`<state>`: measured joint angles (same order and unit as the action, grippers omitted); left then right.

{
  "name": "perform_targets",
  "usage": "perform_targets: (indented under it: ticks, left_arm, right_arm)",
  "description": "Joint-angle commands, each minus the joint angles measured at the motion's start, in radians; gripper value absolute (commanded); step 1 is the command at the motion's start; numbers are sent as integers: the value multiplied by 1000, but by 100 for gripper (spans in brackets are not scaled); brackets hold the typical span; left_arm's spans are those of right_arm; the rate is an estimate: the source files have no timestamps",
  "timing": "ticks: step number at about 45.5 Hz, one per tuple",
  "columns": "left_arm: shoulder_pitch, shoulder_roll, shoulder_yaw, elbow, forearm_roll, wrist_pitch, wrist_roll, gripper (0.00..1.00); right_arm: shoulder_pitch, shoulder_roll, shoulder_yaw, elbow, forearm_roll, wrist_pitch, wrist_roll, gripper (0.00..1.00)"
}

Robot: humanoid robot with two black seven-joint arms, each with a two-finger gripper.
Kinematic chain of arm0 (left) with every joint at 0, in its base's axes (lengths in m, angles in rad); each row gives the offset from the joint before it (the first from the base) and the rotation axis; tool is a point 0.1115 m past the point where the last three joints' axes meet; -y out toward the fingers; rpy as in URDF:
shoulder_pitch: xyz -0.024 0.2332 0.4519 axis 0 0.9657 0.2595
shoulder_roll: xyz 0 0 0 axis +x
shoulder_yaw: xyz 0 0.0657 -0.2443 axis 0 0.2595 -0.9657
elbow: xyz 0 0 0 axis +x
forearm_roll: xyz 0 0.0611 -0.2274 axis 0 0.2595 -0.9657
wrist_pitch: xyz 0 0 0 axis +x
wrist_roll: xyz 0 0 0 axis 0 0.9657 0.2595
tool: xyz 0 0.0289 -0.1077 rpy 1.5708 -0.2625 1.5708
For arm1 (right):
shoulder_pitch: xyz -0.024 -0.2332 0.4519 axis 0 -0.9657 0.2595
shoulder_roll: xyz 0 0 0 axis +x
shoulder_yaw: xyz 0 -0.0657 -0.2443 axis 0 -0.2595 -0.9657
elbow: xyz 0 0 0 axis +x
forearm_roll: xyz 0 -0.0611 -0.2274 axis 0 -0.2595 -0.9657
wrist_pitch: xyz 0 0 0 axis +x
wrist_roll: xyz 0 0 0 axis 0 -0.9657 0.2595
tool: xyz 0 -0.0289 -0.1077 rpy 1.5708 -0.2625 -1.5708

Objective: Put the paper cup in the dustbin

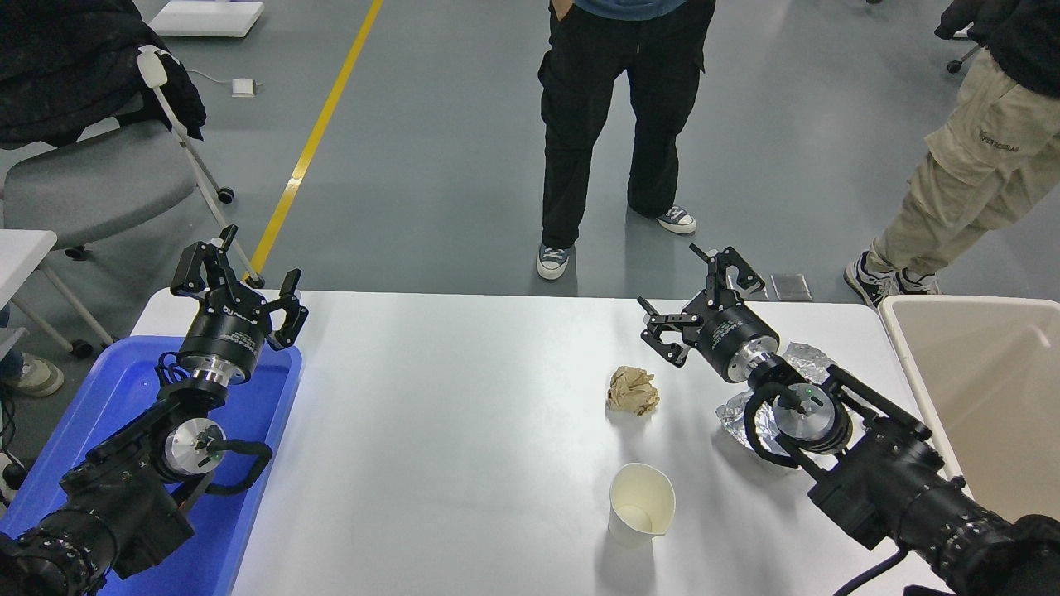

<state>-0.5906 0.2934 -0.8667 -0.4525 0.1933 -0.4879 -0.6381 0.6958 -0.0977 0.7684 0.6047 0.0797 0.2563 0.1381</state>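
One white tabletop (464, 414) carries nearly everything here. Two people stand beyond its far edge, one in black trousers (617, 124), one in tan trousers (969, 174) with small print on the leg that is too small to read. One beige dustbin (977, 389) sits at the right end, just beside the tabletop's edge. One blue tray (248, 497) lies at the left end, under the parked left arm, whose left tool (236, 285) is spread wide, holding nothing; the white lettering on its wrist is not legible. The right tool (691, 302) is also spread wide and empty, raised over the far right part of the tabletop. Beneath that arm lies one crinkled foil bag (807, 360). One paper cup (639, 505) stands upright near the front, apart from one crumpled brown paper ball (633, 391) behind it.
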Motion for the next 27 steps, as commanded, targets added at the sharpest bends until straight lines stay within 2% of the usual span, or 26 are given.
perform_targets:
  ticks: [1,27]
  left_arm:
    - [0,0,0,0,0,0,2,100]
    - [0,3,0,0,0,0,0,100]
  right_arm:
    - [2,1,-3,0,0,1,0,100]
    - [-1,0,-51,44,-18,0,0,100]
